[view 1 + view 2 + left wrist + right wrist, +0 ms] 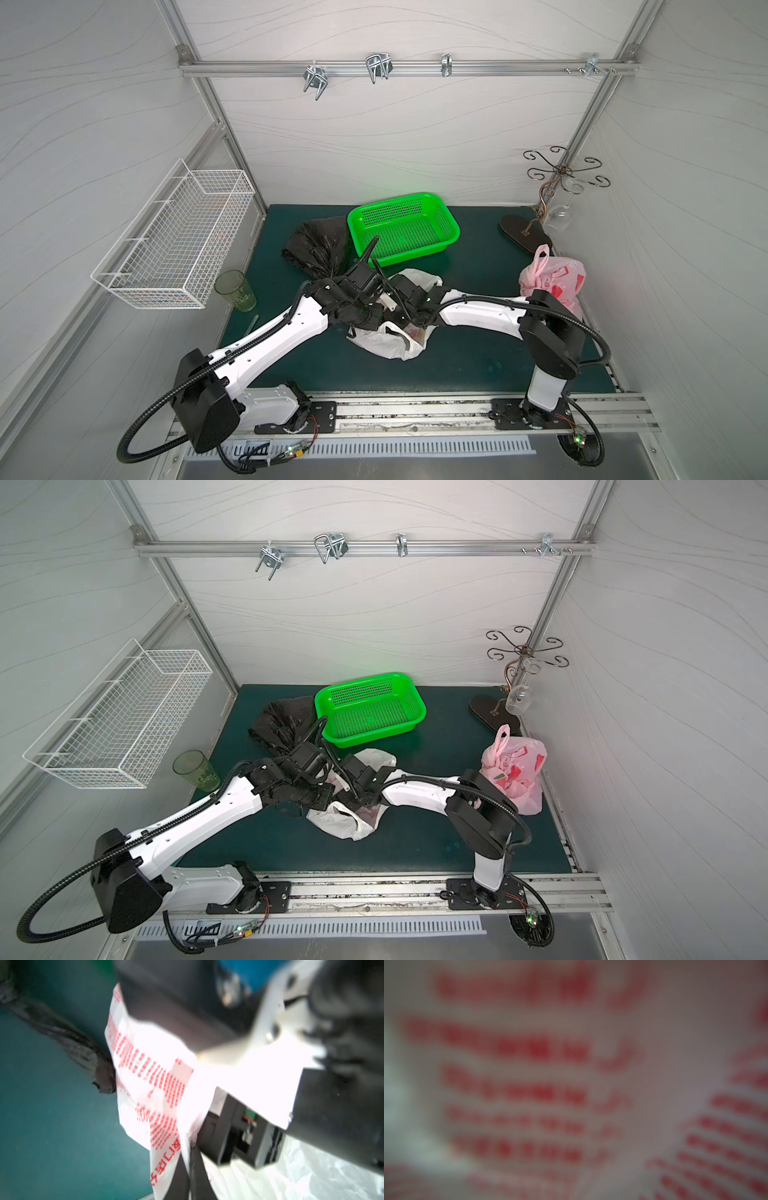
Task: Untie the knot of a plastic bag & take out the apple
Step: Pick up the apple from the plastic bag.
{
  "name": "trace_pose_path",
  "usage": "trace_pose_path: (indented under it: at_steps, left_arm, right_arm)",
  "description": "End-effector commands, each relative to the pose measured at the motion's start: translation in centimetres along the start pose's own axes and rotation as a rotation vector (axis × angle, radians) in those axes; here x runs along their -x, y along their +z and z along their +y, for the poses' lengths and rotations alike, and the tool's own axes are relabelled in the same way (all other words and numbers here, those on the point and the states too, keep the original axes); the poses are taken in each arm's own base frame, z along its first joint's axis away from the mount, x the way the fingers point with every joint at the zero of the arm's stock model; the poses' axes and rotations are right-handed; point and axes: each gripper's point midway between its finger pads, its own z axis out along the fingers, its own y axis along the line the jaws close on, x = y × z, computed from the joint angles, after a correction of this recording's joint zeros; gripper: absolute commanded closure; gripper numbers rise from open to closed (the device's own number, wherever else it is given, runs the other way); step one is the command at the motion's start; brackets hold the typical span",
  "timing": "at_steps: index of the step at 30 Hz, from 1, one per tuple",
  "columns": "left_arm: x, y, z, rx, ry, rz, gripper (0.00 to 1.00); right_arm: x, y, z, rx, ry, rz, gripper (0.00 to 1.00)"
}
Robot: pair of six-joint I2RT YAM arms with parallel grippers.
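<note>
White bag (388,345) is sitting mid-bench (478,361), a bit toward the front edge, with both arms crowded over it. My left gripper (192,1153) is clamped tight on a fold of the printed plastic. The right gripper (409,321) is buried in the bag and its camera only gives blurry red print, so I honestly can't tell how wide it is.

A white plastic bag (149,1076) with red print is near a crumpled black bag (79,1047) over the green worktop (52,1126); the left gripper (192,1153) pinches its film.
</note>
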Motion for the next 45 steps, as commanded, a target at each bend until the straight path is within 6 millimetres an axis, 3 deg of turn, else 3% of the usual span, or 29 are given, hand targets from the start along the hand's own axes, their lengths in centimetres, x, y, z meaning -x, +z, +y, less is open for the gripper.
trace_pose_path:
  at_steps: [1,5,9,12,15,22,31,36,45]
  left_arm:
    - [1.2,-1.6,-2.0,-0.085,0.061,-0.078,1.00]
    - [1.0,-1.8,-1.9,-0.081,0.061,-0.085,1.00]
    - [1.0,-1.9,-1.7,-0.077,0.062,-0.089,1.00]
    - [1.0,-2.0,-1.6,-0.072,0.064,-0.092,1.00]
    - [1.1,-2.1,-1.6,-0.066,0.070,-0.095,1.00]
    - [1.3,-2.1,-1.4,-0.054,0.077,-0.095,1.00]
    - [1.8,-2.0,-1.6,-0.049,0.102,-0.099,1.00]
    - [2.2,-1.8,-2.0,-0.058,0.140,-0.096,1.00]
    - [4.9,-2.4,-4.1,-0.095,0.241,-0.106,1.00]
  right_arm:
    - [-2.4,1.7,-0.4,-0.042,-0.005,0.097,0.23]
    - [-3.0,2.3,-0.6,-0.055,0.004,0.123,0.31]
    - [-2.7,1.7,-0.6,-0.058,0.014,0.107,0.55]
    - [-1.9,0.3,-0.5,-0.056,0.016,0.072,0.63]
    - [-0.8,-2.0,-0.1,-0.044,0.011,0.025,0.67]
    - [0.8,-9.7,0.0,-0.029,0.008,-0.110,0.80]
    - [0.3,-17.7,-1.6,0.014,0.089,-0.240,0.82]
    - [1.0,-21.8,-3.3,-0.007,0.127,-0.323,0.81]
    - [2.6,-24.7,-5.8,-0.018,0.191,-0.383,0.79]
